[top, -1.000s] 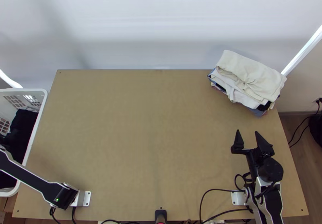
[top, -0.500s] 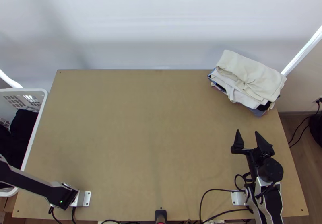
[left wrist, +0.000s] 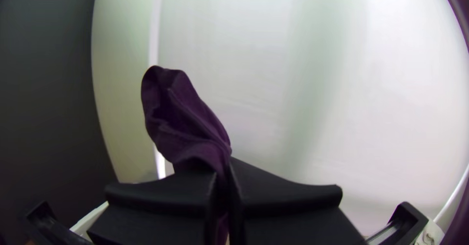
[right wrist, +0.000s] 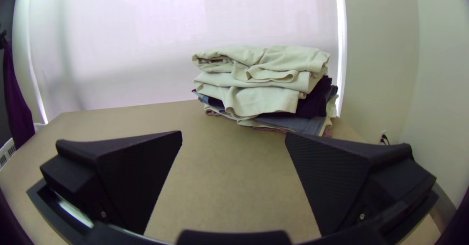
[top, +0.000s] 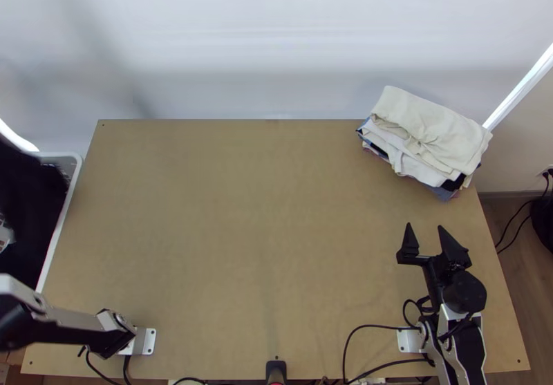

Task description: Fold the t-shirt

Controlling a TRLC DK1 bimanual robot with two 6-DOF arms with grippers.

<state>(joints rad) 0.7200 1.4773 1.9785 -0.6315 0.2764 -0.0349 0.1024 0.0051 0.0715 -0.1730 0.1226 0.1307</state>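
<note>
A dark t-shirt point(top: 26, 198), blurred and bunched, hangs over the white basket at the top view's left edge. In the left wrist view my left gripper point(left wrist: 223, 181) is shut on this purple-looking cloth point(left wrist: 188, 120), and a loose fold sticks up past the fingertips. The right wrist view shows the cloth point(right wrist: 17, 101) hanging in a long drape at the far left. My right gripper point(top: 424, 227) stands open over the table's right part, nothing between its fingers; in its wrist view the gripper point(right wrist: 234, 133) has its fingers wide apart.
Folded clothes point(top: 432, 133) lie stacked at the table's far right corner, beyond the right gripper. The white basket point(top: 63, 216) stands against the table's left edge. Bare wooden tabletop point(top: 242, 233) stretches between the arms. Black cables run along the near edge.
The left arm has swung and lifted at the left edge, and the dark cloth has risen out of the basket, now spreading across its upper part. The right arm and the stack have stayed put.
</note>
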